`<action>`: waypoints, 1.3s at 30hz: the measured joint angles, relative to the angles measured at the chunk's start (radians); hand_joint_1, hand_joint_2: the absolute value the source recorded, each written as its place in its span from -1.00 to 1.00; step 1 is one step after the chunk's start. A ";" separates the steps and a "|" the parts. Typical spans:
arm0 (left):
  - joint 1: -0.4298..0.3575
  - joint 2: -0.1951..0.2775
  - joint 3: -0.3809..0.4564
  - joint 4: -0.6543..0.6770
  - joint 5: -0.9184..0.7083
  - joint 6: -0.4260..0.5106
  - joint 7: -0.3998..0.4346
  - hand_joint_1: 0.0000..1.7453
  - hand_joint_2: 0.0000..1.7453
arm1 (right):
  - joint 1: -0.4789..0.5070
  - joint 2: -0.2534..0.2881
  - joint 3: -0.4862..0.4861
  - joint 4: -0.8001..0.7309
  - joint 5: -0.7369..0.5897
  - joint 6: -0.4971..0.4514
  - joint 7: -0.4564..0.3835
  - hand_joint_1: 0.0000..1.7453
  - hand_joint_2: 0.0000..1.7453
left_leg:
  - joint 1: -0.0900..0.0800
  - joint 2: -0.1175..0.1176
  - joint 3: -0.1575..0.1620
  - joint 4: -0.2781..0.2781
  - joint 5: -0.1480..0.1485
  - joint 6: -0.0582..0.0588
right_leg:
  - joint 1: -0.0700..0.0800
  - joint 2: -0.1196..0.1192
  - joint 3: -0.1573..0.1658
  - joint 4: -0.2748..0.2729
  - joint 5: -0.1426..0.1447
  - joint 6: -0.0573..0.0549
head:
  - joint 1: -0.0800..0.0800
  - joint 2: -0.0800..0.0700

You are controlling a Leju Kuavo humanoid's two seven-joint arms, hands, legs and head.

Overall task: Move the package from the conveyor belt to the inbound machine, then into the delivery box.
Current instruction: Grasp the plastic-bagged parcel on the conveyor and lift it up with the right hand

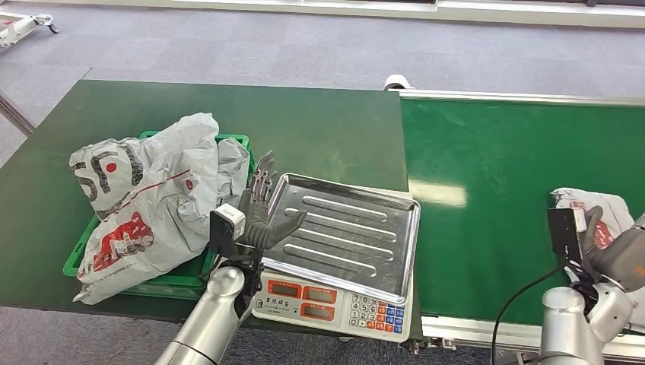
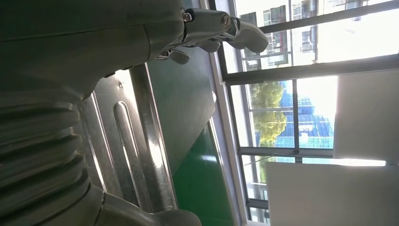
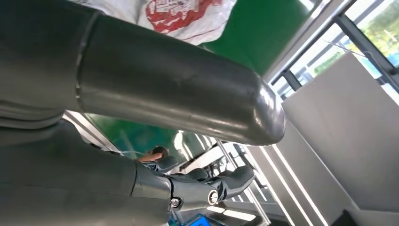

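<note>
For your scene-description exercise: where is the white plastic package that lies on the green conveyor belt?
In the head view the white plastic package lies far right on the green conveyor belt, beside the right hand.

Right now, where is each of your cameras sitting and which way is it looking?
Head view: up high, looking down at the scale's metal tray, green crate, conveyor belt; both arms show.
Left wrist view: behind the left hand, facing tray and windows.
Right wrist view: behind the right hand, facing the package.
Shared: tray, head and left wrist views.
</note>
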 joint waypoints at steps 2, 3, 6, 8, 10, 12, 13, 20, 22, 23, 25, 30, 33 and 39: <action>0.000 0.000 0.000 0.001 -0.001 -0.003 0.000 -1.00 1.00 | -0.009 -0.013 -0.016 0.043 -0.010 0.001 0.027 -1.00 -1.00 | 0.000 0.000 0.000 0.000 0.000 0.000 | 0.000 0.000 0.000 0.000 0.000 0.000 | 0.000 0.000; -0.001 0.000 0.000 0.002 -0.001 -0.006 0.000 -1.00 1.00 | -0.014 -0.023 -0.023 0.069 -0.015 0.001 0.044 -1.00 -1.00 | 0.000 0.000 0.000 0.000 0.000 0.000 | 0.000 0.000 0.000 0.000 0.000 0.000 | 0.000 0.000; -0.001 0.000 0.001 0.004 -0.006 -0.010 0.000 -1.00 1.00 | -0.026 -0.058 -0.039 0.150 -0.006 0.002 0.121 -1.00 -1.00 | 0.000 0.000 0.000 0.000 0.000 0.000 | 0.000 0.000 0.000 0.000 0.000 0.000 | 0.000 0.000; -0.001 0.000 0.003 0.006 -0.008 -0.012 0.000 -1.00 1.00 | -0.031 -0.082 -0.043 0.201 0.041 0.008 0.212 -1.00 -1.00 | 0.000 0.000 0.000 0.000 0.000 0.000 | 0.000 0.000 0.000 0.000 0.000 0.000 | 0.000 0.000; -0.001 0.000 0.005 0.009 -0.009 -0.013 0.000 -1.00 1.00 | -0.035 -0.103 -0.043 0.250 0.084 0.023 0.288 -1.00 -1.00 | 0.000 0.000 -0.001 0.000 0.000 0.000 | 0.000 0.000 0.000 0.000 0.000 0.000 | 0.000 0.000; -0.002 0.000 0.007 0.012 -0.010 -0.015 0.000 -1.00 1.00 | -0.041 -0.119 -0.043 0.294 0.098 0.049 0.319 -1.00 -1.00 | 0.000 0.000 0.000 0.000 0.000 0.000 | 0.000 0.000 0.000 0.000 0.000 0.000 | 0.000 0.000; -0.002 0.000 0.007 0.013 -0.010 -0.016 0.000 -1.00 1.00 | -0.044 -0.125 -0.043 0.314 0.100 0.067 0.325 -1.00 -1.00 | 0.000 0.000 0.000 0.000 0.000 0.000 | 0.000 0.000 0.000 0.000 0.000 0.000 | 0.000 0.000; -0.007 -0.004 0.008 0.024 -0.013 -0.023 0.000 -1.00 1.00 | -0.067 -0.151 -0.043 0.412 0.130 0.140 0.385 -1.00 -1.00 | 0.000 0.000 0.000 0.000 0.000 0.000 | 0.000 0.000 0.000 0.000 0.000 0.000 | 0.000 0.000; -0.009 -0.005 0.008 0.028 -0.016 -0.026 0.000 -1.00 1.00 | -0.069 -0.157 -0.043 0.426 0.153 0.150 0.423 -1.00 -1.00 | 0.000 0.000 0.000 0.000 0.000 0.000 | 0.000 0.000 0.000 0.000 0.000 0.000 | 0.000 0.000; -0.011 -0.006 0.008 0.031 -0.017 -0.028 0.000 -1.00 1.00 | -0.069 -0.159 -0.043 0.433 0.167 0.156 0.447 -1.00 -1.00 | 0.000 0.000 0.000 0.000 0.000 0.000 | 0.000 0.000 0.000 0.000 0.000 0.000 | 0.000 0.000; -0.015 -0.006 0.008 0.036 -0.018 -0.029 0.000 -1.00 1.00 | -0.069 -0.166 -0.040 0.445 0.192 0.169 0.491 -1.00 -1.00 | 0.000 0.000 0.000 0.000 0.000 0.000 | 0.000 0.000 0.000 0.000 0.000 0.000 | 0.000 0.000; -0.019 -0.008 0.008 0.045 -0.019 -0.029 0.000 -1.00 1.00 | -0.069 -0.176 -0.033 0.467 0.221 0.220 0.545 -1.00 -1.00 | 0.000 0.000 0.000 0.000 0.000 0.000 | -0.001 0.000 0.000 0.000 0.000 0.000 | 0.000 0.000; -0.020 -0.008 0.008 0.048 -0.019 -0.029 0.000 -1.00 1.00 | -0.069 -0.177 -0.030 0.474 0.229 0.250 0.556 -1.00 -1.00 | 0.000 0.000 0.000 0.000 0.000 0.000 | 0.000 0.000 0.000 0.000 0.000 0.000 | 0.000 0.000; -0.020 -0.008 0.008 0.050 -0.019 -0.028 0.000 -1.00 1.00 | -0.070 -0.177 -0.023 0.485 0.249 0.312 0.585 -1.00 -1.00 | 0.000 0.000 0.000 0.000 0.000 0.000 | 0.000 0.000 0.000 0.000 0.000 0.000 | 0.000 0.000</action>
